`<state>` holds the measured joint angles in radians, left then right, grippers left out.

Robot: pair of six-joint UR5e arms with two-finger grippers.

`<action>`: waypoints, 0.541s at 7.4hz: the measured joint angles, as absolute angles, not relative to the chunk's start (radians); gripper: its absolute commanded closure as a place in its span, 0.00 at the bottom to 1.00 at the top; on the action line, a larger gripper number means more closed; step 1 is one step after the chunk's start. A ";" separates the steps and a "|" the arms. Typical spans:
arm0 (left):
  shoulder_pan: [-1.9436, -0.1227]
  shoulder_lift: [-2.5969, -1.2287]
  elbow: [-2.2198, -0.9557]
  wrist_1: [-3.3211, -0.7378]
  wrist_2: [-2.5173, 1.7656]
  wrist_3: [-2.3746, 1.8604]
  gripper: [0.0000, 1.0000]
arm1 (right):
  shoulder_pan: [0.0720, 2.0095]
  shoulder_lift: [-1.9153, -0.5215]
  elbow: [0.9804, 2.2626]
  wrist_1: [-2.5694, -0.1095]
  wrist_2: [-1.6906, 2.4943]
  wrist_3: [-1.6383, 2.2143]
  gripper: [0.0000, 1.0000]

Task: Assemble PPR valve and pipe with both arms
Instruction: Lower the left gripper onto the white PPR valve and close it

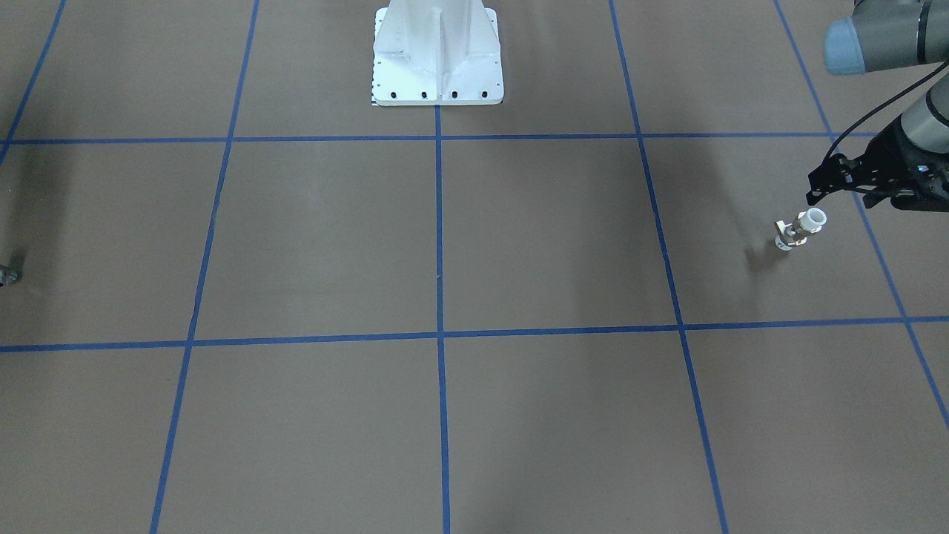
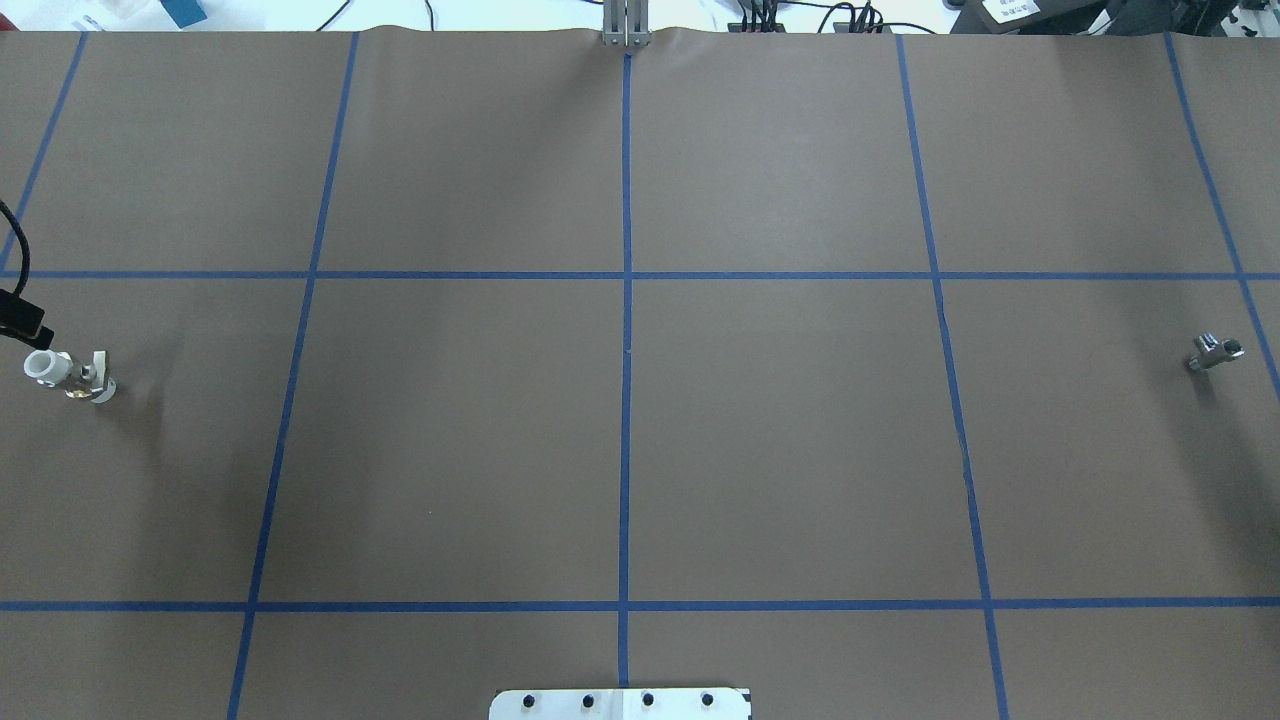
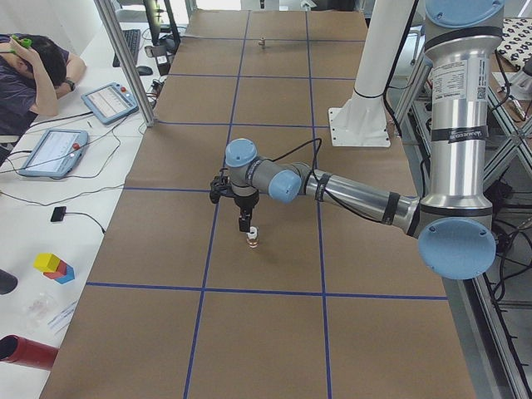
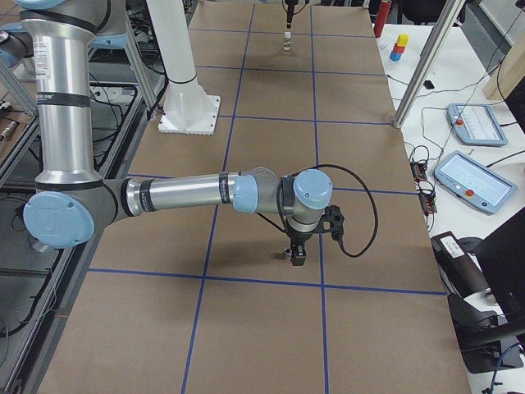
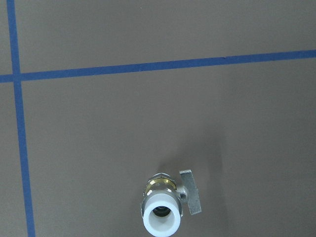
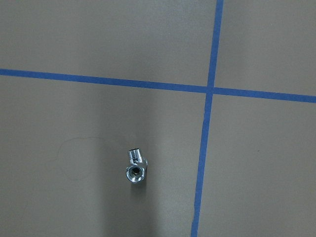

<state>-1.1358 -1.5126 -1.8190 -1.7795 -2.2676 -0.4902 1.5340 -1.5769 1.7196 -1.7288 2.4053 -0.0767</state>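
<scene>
The PPR valve (image 1: 800,231) stands upright on the brown table, white mouth up, brass band and handle tab at its side. It also shows in the overhead view (image 2: 66,373) and in the left wrist view (image 5: 165,208). My left gripper (image 1: 829,185) hovers just above and beside it, apart from it, and its jaws look open and empty. The pipe (image 2: 1213,352), a small silvery piece, lies at the table's opposite end and shows in the right wrist view (image 6: 136,168). My right gripper (image 4: 297,253) hangs over it; I cannot tell whether it is open or shut.
The white bolted pedestal (image 1: 437,55) stands at the table's robot side, in the middle. Blue tape lines (image 2: 626,300) mark a grid on the brown table cover. An operator (image 3: 29,71) sits at a side desk with tablets.
</scene>
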 measured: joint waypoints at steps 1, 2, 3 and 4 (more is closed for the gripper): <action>-1.130 -1.513 -1.779 -1.823 -2.266 -0.492 0.00 | 1.534 -1.577 1.720 -1.729 2.405 -0.077 0.01; -1.124 -1.514 -1.754 -1.850 -2.266 -0.498 0.00 | 1.534 -1.577 1.720 -1.729 2.405 -0.077 0.01; -1.109 -1.518 -1.742 -1.862 -2.265 -0.514 0.00 | 1.534 -1.577 1.720 -1.729 2.405 -0.077 0.01; -1.090 -1.522 -1.738 -1.867 -2.259 -0.532 0.00 | 1.534 -1.577 1.719 -1.729 2.405 -0.077 0.01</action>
